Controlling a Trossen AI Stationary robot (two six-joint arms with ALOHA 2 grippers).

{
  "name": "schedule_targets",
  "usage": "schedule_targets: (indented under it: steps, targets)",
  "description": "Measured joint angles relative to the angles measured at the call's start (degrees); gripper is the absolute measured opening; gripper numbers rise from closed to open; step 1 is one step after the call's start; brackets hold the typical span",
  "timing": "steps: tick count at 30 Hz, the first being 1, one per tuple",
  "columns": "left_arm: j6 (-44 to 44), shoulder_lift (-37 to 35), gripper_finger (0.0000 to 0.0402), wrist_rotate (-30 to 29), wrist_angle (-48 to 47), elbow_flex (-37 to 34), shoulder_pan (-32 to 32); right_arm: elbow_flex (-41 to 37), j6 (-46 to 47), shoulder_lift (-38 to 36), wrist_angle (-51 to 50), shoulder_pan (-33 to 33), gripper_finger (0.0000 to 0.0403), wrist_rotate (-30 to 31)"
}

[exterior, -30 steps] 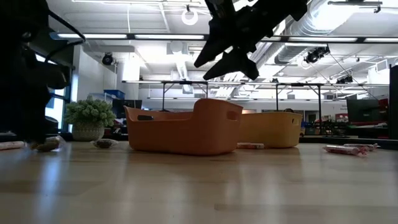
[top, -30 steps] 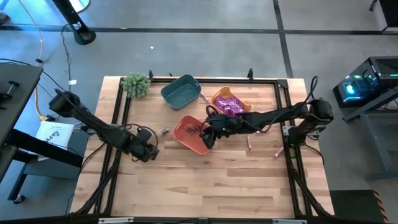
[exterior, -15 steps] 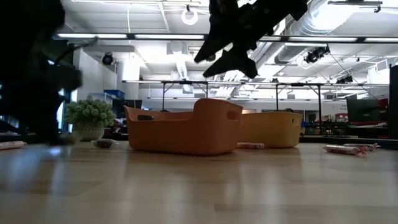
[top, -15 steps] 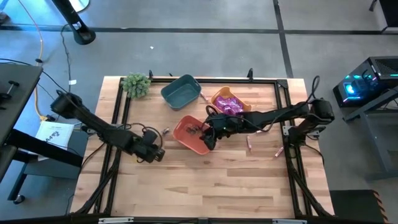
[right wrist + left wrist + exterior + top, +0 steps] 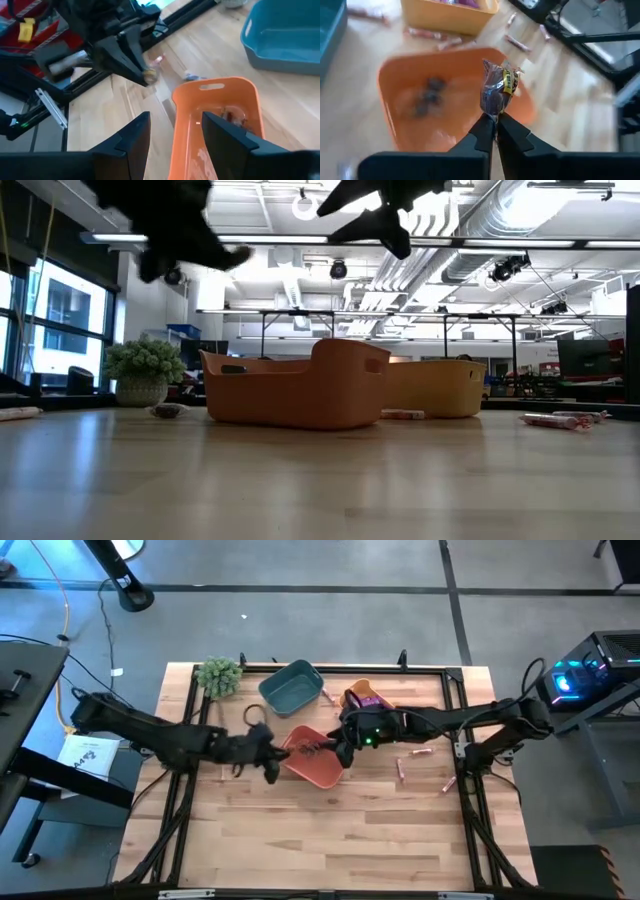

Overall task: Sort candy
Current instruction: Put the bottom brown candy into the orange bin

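- Whereas a second ago the left gripper (image 5: 272,752) was low over the bare wood toward the table's left side, with jaws partly open, it is now seen raised and carried across to the near-left edge of the orange bin (image 5: 322,762).
- Its jaws are now pinched shut on one small dark brown wrapped candy (image 5: 496,92), held by the twisted end of the wrapper; in the left wrist view the piece is shown hanging just above the bin.
- A few similar dark pieces (image 5: 427,95) are already seen lying inside that bin, so the carried candy is judged to belong there, and release is judged to be the next step.
- The right gripper (image 5: 345,743) is seen over the bin's far-right side, raised but little changed sideways, with jaws held apart and nothing between them.
- Purple packets (image 5: 366,700) are seen in the yellow bin (image 5: 352,692); the teal bin (image 5: 290,686) looks empty.
- Pink stick candies (image 5: 400,771) remain loose on the wood to the right, so sorting is judged unfinished.
- With both grippers close together above one bin, a collision is a risk.
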Motion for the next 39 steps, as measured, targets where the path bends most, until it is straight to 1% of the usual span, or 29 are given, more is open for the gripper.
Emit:
schedule_targets:
  steps: [2,4,6,10,13,15,18,20,22,24,27,30,34,36,39]
  targets:
    - [4.62,4.03,0.0026,1.1,1.84,0.92,2.33,0.0,0.41,0.0,-0.29,-0.15,0.0173,0.01]
    - [7.65,8.15,0.005,2.21,2.06,2.23,4.44,0.0,0.5,0.0,-0.31,-0.11,0.0173,0.17]
    - [9.71,12.0,0.0081,3.99,2.76,3.87,6.06,0.0,0.63,0.0,-0.4,-0.1,0.0173,0.31]
    - [11.4,18.08,0.0149,9.09,-0.24,6.19,7.55,0.0,0.63,0.0,-0.49,-0.1,0.0173,0.37]
    - [12.49,18.88,0.0196,10.78,-4.59,9.59,8.05,0.0,0.63,0.02,-0.55,-0.1,0.0173,1.09]
    - [13.84,18.14,0.0222,10.78,-10.5,11.63,8.19,0.0,0.65,0.02,-0.57,-0.1,0.0173,1.54]
    - [13.63,14.96,0.0247,7.58,-19.91,13.63,8.06,0.0,0.64,0.02,-0.59,-0.1,0.0173,2.01]
    - [10.99,11.89,0.0256,5.03,-25.83,13.46,7.55,0.0,0.65,0.02,-0.61,-0.32,0.0173,2.02]
    - [8.05,9.24,0.0259,3.49,-30.88,11.81,7.01,0.0,0.65,0.02,-0.92,-0.55,0.0173,2.02]
    - [5.25,6.81,0.026,3.58,-32.47,8.59,6.71,0.0,0.65,0.02,-1.15,-0.91,0.0173,2.02]
    - [2.78,4.46,0.0259,4.22,-28.92,2.45,7.25,0.0,0.65,0.02,-1.32,-1.61,0.0173,2.03]
    - [2.41,4.62,0.0258,5.27,-23.85,-2.36,9.34,0.0,0.81,0.02,-1.3,-2.0,0.0173,2.05]
    - [3.08,7.71,0.0258,5.51,-19.01,-6.1,12.86,0.0,1.27,0.02,-1.25,-2.09,0.0173,2.07]
    - [4.2,9.87,0.0258,5.65,-16.18,-6.81,14.55,0.0,1.29,0.04,-1.28,-2.09,0.0173,2.07]
    - [8.31,13.74,0.0253,9.3,-11.76,-7.18,16.6,0.0,1.9,0.04,-1.16,-2.09,0.0173,2.06]
